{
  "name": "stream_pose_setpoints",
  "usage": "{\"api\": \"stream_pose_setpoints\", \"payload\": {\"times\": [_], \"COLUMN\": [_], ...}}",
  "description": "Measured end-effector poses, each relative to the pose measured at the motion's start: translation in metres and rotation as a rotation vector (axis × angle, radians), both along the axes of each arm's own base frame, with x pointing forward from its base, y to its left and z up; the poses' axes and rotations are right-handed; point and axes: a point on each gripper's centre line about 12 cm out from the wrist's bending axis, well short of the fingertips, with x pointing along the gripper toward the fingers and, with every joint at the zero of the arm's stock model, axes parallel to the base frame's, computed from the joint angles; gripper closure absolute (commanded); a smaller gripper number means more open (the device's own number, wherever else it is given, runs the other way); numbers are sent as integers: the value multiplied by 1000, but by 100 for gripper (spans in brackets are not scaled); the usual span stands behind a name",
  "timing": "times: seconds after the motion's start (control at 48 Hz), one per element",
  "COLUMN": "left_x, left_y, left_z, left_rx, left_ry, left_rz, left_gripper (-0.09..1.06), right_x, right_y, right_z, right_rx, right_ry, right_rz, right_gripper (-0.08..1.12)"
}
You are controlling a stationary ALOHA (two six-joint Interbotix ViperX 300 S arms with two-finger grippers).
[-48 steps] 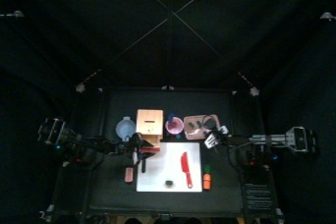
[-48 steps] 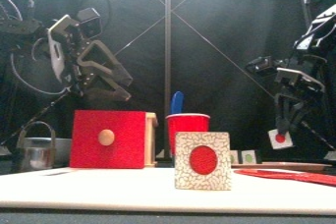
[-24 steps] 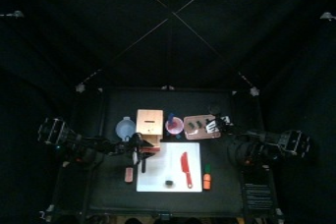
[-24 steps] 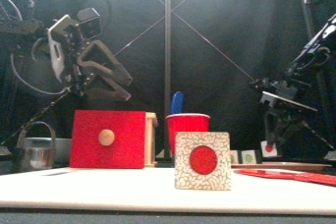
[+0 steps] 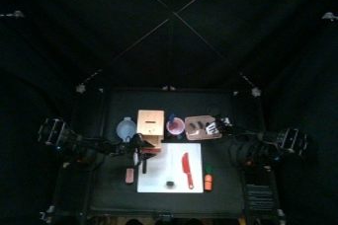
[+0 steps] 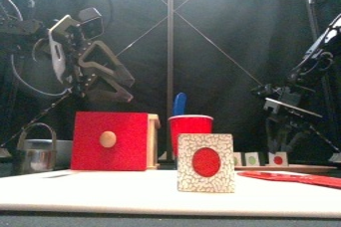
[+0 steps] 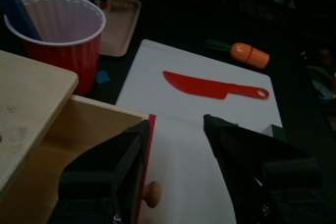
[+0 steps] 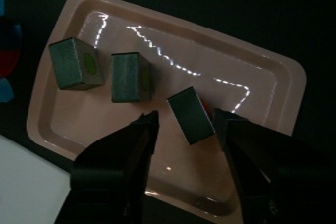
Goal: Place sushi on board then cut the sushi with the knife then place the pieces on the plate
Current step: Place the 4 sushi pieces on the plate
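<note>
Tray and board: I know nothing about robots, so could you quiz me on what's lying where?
1. How many sushi pieces lie on the tray?
2. True or false: the red knife lies on the board.
3. What stands in the cup? A) a fork B) a blue knife C) nothing
Key: 1) three; 2) true; 3) B.

No words, numbers or brand marks could be read anywhere. The only sign-like marks were plain red and green ovals on the sushi pieces (image 6: pixel 205 162).
</note>
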Motion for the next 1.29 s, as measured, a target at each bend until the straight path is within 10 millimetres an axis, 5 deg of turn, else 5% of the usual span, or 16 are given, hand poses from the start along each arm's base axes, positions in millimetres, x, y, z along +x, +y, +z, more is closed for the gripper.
{"api": "stream_pose_setpoints", "payload": {"times": [0.333, 0.562, 0.812, 1.104, 1.292], "left_x": [-1, -1, 5, 8, 8], "left_y": [-1, -1, 0, 4, 5], "left_z": [11, 12, 20, 22, 23], "left_rx": [-4, 2, 16, 24, 24], "left_ry": [-34, -40, -63, -71, -70], "left_rz": [-4, -7, -17, -10, -9], "left_gripper": [12, 12, 12, 12, 12], "right_x": [-3, 24, 83, 157, 180], "right_y": [28, 78, 158, 225, 259], "right_z": [46, 82, 63, 34, 26], "right_rx": [-101, -144, -50, 18, 31], "right_ry": [-54, -298, -408, -340, -335], "right_rz": [81, 364, 812, 999, 1065], "right_gripper": [19, 19, 19, 19, 19]}}
